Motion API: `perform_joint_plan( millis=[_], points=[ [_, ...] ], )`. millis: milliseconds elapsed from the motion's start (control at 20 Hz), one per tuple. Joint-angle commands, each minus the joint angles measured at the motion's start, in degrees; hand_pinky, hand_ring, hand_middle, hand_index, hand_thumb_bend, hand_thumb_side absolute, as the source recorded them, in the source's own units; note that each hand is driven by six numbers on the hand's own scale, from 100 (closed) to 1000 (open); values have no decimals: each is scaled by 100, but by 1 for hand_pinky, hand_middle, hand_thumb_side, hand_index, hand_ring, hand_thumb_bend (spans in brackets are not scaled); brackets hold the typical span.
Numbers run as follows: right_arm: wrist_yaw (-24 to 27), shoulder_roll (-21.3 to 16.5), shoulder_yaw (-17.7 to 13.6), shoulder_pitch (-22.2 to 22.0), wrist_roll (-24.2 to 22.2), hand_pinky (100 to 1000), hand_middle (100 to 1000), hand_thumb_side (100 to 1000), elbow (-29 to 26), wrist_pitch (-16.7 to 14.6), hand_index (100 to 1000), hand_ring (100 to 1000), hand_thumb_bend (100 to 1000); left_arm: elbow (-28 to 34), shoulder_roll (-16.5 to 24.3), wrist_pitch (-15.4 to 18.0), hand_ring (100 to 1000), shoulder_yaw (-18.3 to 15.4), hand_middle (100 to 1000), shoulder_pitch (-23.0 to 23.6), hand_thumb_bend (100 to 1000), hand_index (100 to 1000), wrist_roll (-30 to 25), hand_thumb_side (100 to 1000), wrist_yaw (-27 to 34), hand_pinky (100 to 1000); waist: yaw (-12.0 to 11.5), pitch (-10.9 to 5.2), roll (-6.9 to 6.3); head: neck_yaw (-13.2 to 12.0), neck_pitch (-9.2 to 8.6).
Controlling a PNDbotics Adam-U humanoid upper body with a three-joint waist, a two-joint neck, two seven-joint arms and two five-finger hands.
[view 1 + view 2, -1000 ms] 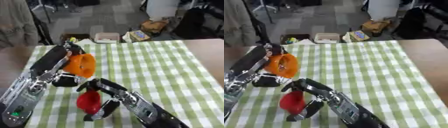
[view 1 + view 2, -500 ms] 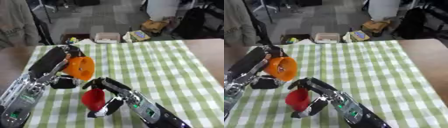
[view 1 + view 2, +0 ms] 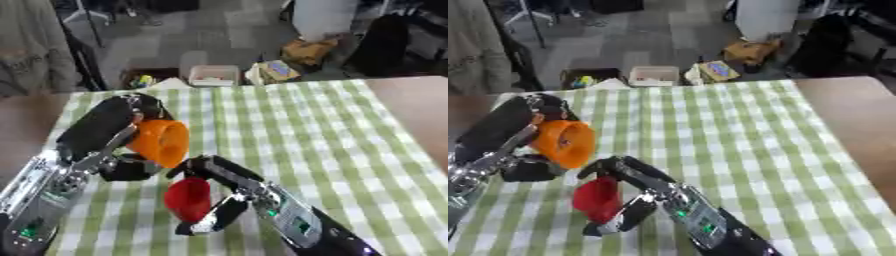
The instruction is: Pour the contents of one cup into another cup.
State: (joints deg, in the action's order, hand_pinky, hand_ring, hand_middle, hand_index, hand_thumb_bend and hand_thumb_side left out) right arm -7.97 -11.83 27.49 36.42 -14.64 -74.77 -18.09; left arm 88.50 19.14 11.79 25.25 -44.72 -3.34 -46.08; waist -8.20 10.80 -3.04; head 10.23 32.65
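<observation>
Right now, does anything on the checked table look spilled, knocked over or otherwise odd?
No spill shows on the green checked tablecloth. The orange cup lies tipped on its side in the left hand, above the red cup held in the right hand. That fits pouring; nothing else stands out.

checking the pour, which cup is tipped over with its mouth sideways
The orange plastic cup in the left hand, mouth facing right; the red plastic cup in the right hand sits lower.
</observation>
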Motion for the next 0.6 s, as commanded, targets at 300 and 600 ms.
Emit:
perform_joint_plan(
  millis=[300, 600],
  points=[
    [28, -47, -63, 93, 28, 364, 232, 100, -91, -5, 790, 379, 263, 121, 169, 138, 353, -7, 212, -78, 273, 518, 95, 100, -281, 505, -1, -96, 2, -14, -10],
    [25, -44, -61, 93, 31, 364, 231, 100, -85, -7, 790, 378, 263, 94, 171, 224, 351, 12, 211, -74, 274, 519, 120, 100, -422, 508, 2, -96, 1, -22, -13]
  ],
)
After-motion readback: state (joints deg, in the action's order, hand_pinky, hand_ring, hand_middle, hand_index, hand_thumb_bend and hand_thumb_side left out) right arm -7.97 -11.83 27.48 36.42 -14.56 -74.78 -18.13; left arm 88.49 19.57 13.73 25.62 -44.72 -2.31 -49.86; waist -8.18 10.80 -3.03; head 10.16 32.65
